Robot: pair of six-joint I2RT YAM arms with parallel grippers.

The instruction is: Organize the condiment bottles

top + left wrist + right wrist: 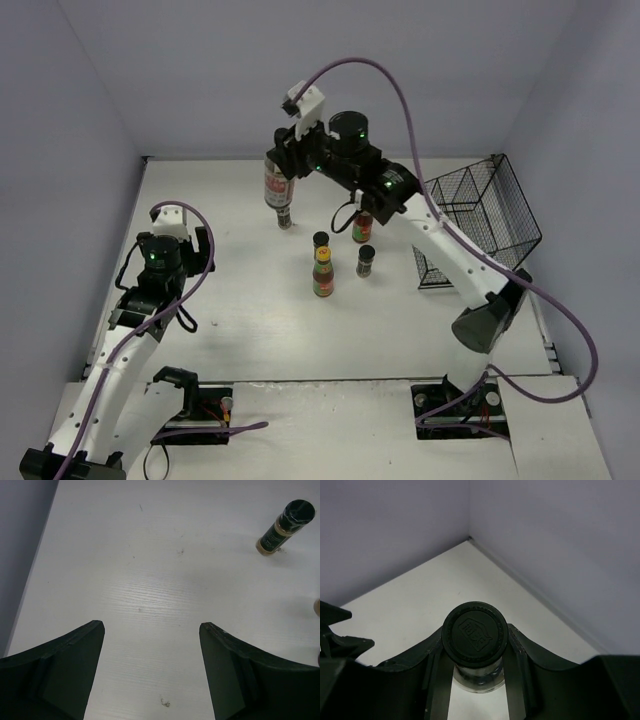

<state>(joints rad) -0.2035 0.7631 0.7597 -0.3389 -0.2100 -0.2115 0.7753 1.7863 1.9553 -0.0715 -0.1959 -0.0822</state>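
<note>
Jaws of the right tool [475, 645] are pressing closed on the tall glass bottle [277, 185] just under its black cap [475, 634], toward the far side of the tabletop [250, 330]. Left tool [151, 626] is hanging wide open, holding nothing. Sauce bottles [323, 272] and spice jars [366, 260] are standing clustered mid-tabletop.

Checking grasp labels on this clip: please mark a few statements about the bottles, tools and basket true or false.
The right tool is shut on the tall clear glass bottle with black cap and red label. True.
The left tool grips a bottle. False: it is open and empty.
The black wire basket stands on the robot's left. False: it stands on the right.
A reddish-brown sauce bottle with yellow cap stands upright mid-table. True.
</note>
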